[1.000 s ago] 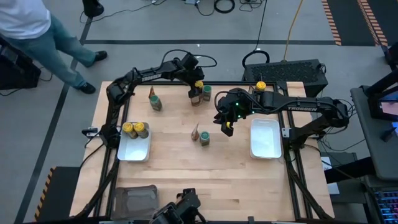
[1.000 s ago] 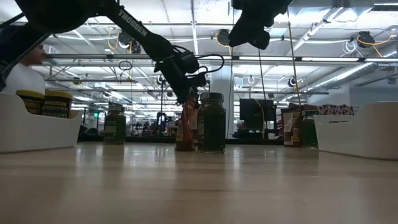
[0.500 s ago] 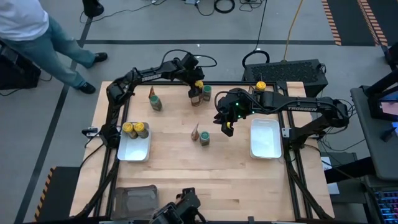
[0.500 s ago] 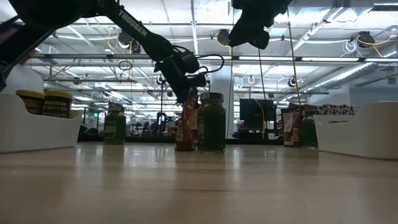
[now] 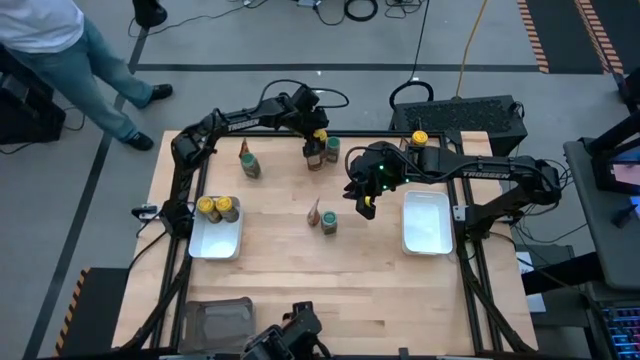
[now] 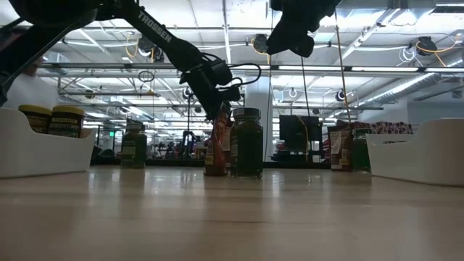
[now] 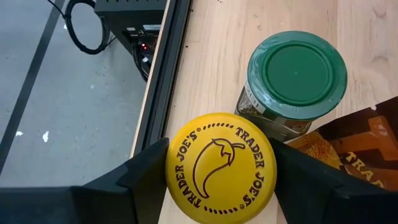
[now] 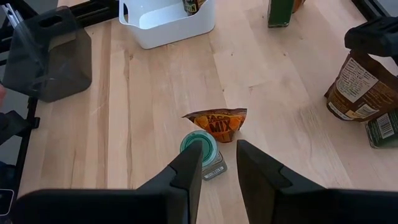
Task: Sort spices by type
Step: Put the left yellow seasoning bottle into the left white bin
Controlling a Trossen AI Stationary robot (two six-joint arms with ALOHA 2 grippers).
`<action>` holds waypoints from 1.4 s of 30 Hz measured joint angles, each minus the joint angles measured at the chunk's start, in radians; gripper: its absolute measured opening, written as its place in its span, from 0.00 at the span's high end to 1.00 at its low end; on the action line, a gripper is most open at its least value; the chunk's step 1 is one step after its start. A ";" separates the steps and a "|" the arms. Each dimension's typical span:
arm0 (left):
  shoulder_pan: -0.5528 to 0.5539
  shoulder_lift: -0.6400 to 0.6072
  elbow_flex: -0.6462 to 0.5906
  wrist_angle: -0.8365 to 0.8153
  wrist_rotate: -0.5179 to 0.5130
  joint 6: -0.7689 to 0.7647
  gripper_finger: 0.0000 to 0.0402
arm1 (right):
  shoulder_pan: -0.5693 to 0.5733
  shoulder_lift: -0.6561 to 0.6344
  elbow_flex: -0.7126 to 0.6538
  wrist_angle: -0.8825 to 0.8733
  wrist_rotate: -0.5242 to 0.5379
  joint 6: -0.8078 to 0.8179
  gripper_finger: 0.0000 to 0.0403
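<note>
At the table's far edge a yellow-lidded spice jar [image 7: 221, 165] stands upright with my left gripper [image 5: 318, 140] shut on it. A green-lidded jar [image 7: 297, 71] and a brown-orange packet [image 7: 354, 149] stand right beside it. My right gripper [image 8: 219, 149] hangs open and empty above mid-table, over a green-lidded jar [image 8: 202, 149] and a packet [image 8: 214, 124] leaning on it. Two yellow-lidded jars [image 5: 217, 207] sit in the left white tray [image 5: 215, 240]. A green-lidded jar with a packet [image 5: 248, 160] stands far left. Another yellow-lidded jar [image 5: 419, 138] stands at the far edge. My left gripper has the jar's yellow lid between its two fingers, one against each side of the rim [image 7: 169, 171]. The fingers [image 7: 146, 174] slant down onto it from above. The jar stands upright with its base [image 8: 339, 112] on the table.
The right white tray [image 5: 427, 222] lies beside my right arm. A dark grey tray [image 5: 212, 320] sits at the near left corner. Bare wood lies across the table's near half. A person [image 5: 60, 50] stands beyond the far left corner.
</note>
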 joint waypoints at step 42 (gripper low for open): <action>-0.062 -0.533 0.000 -0.519 -0.035 -0.104 0.39 | -0.023 0.000 0.000 0.100 0.001 -0.138 0.80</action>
